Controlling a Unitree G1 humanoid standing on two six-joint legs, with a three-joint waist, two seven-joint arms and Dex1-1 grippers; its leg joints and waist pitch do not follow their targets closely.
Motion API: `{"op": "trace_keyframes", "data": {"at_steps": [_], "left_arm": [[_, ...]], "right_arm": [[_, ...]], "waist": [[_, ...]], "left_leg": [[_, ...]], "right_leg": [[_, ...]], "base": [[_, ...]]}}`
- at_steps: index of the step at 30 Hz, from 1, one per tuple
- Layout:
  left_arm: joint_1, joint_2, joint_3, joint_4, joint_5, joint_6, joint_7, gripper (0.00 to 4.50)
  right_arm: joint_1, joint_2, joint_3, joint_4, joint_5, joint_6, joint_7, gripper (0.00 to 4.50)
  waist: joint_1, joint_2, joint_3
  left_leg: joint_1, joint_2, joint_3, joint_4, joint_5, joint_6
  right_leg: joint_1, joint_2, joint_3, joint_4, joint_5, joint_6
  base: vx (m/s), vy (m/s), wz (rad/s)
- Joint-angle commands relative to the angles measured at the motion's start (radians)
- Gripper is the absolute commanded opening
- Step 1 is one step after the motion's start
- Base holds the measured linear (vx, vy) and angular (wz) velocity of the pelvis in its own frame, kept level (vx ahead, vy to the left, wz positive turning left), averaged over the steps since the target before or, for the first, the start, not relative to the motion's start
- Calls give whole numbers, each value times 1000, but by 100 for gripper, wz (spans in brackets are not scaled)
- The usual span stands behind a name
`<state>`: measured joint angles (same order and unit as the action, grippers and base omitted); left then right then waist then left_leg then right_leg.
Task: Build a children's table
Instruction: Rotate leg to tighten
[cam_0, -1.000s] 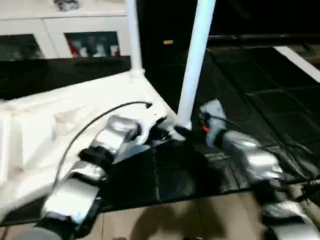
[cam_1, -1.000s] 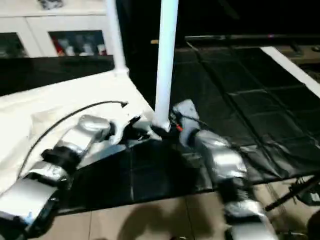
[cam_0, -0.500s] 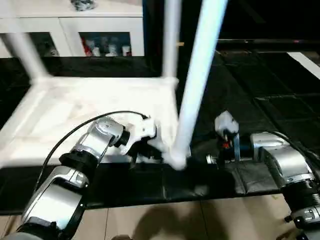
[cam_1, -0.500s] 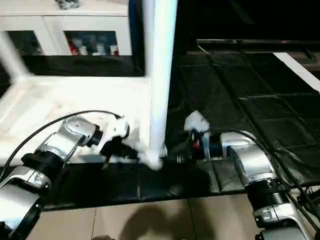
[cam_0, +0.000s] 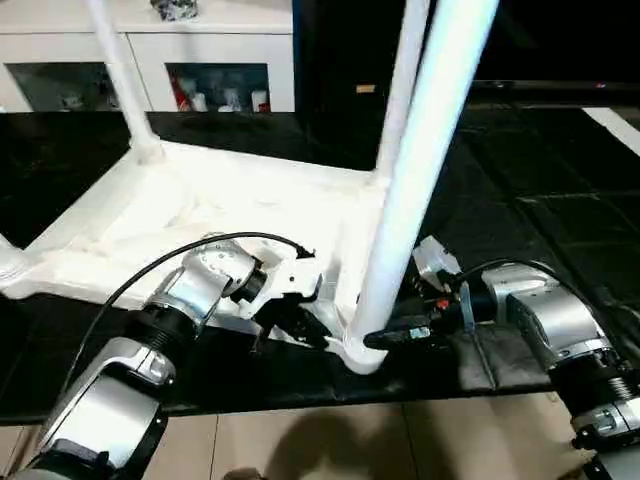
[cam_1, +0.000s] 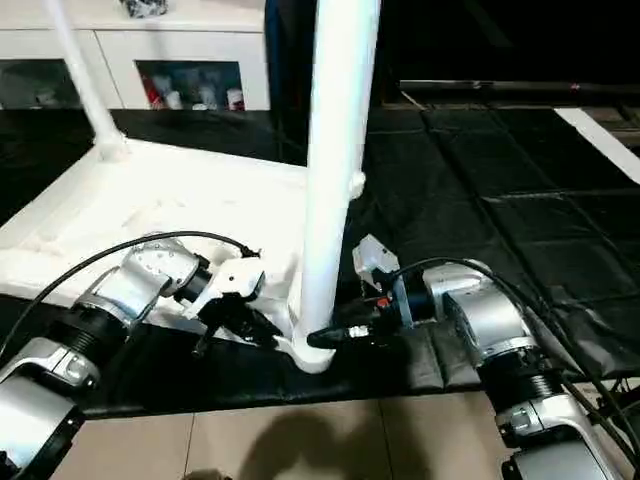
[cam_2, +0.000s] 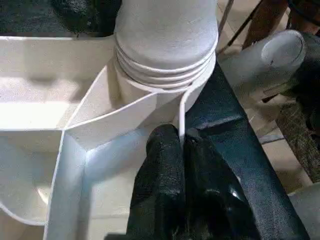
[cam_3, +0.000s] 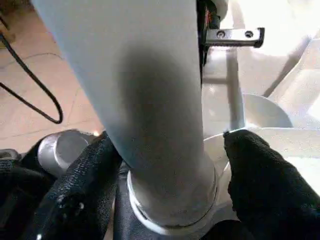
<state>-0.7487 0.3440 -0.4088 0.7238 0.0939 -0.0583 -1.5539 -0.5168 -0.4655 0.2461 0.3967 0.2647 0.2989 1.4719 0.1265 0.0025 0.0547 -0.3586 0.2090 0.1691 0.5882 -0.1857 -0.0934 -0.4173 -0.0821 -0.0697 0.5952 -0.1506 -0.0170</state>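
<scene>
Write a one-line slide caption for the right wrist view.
Right hand straddling the base of a white table leg seated in the tabletop's corner socket.

One tabletop (cam_0: 200, 215), three upright legs (cam_0: 420, 180), two end effectors (cam_0: 300, 325).

Tabletop (cam_0: 200, 215) across frame centre-left, legs (cam_0: 420, 180) rising from its corners; cabinet (cam_0: 150, 60) along upper left, behind; grippers flanking nearest leg's base.
</scene>
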Motion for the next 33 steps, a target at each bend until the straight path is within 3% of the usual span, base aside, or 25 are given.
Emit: {"op": "trace_keyframes", "data": {"at_steps": [1, 6, 12, 19, 25, 29, 30, 31, 32, 33], "left_arm": [[4, -7, -32, -35, -1, -8, -50, 0], [11, -4, -34, -50, -3, 0, -49, 0], [13, -6, -35, -49, -8, 7, -44, 0], [10, -33, -1, -33, -13, 79, 41, 0], [5, -65, 41, -28, -32, 144, 127, 0], [-4, -118, 98, -35, -45, 242, 287, 0], [-9, -131, 110, -31, -45, 262, 325, 0], [-9, -131, 110, -31, -45, 262, 325, 0], [-19, -152, 127, -23, -46, 285, 382, 0], [-27, -165, 139, -17, -47, 302, 418, 0]], "right_arm": [[-17, -7, 12, -8, 11, 6, 27, 301], [-16, -5, 13, -10, 17, 12, 44, 252], [-5, -5, 14, -28, 26, 27, 56, 218], [52, 8, -10, -98, 64, 78, 16, 206], [103, 38, -35, -142, 63, 102, -88, 206], [149, 137, -74, -143, -11, 106, -356, 205], [144, 173, -87, -126, -29, 108, -434, 204], [144, 173, -87, -126, -29, 108, -434, 202], [129, 222, -106, -94, -49, 109, -536, 200], [114, 255, -119, -69, -59, 114, -602, 200]], "waist": [[-6, -11, -74], [-7, -10, -73], [-7, -9, -75], [-6, -8, -73], [-1, -11, -67], [-14, -13, -66], [-32, -12, -63], [-32, -12, -63], [-47, -16, -64], [-50, -9, -65]], "left_leg": [[2, 20, 9, -62, -156, 73], [4, 20, 8, -64, -170, 65], [4, 19, 8, -62, -156, 66], [4, 19, 8, -63, -163, 62], [9, 18, 7, -68, -207, 46], [6, 12, 2, -73, -222, 21], [1, 8, -2, -76, -230, 11], [1, 8, -2, -76, -230, 11], [-2, 4, -2, -74, -226, 12], [0, 3, 0, -72, -218, 9]], "right_leg": [[63, -53, 38, -58, -223, -229], [62, -53, 37, -61, -258, -218], [64, -52, 38, -58, -231, -223], [64, -51, 38, -61, -245, -217], [60, -53, 37, -74, -348, -183], [63, -55, 35, -79, -415, -146], [63, -54, 29, -86, -467, -120], [63, -54, 29, -86, -467, -120], [65, -54, 30, -89, -489, -107], [61, -53, 31, -89, -481, -110]], "base": [[0, 0, 0], [0, 0, 0], [0, 0, 0], [0, 0, 0], [0, 0, 0], [0, 0, 0], [0, 0, 0], [0, 0, 0], [0, 0, 0], [0, 0, 0]]}}
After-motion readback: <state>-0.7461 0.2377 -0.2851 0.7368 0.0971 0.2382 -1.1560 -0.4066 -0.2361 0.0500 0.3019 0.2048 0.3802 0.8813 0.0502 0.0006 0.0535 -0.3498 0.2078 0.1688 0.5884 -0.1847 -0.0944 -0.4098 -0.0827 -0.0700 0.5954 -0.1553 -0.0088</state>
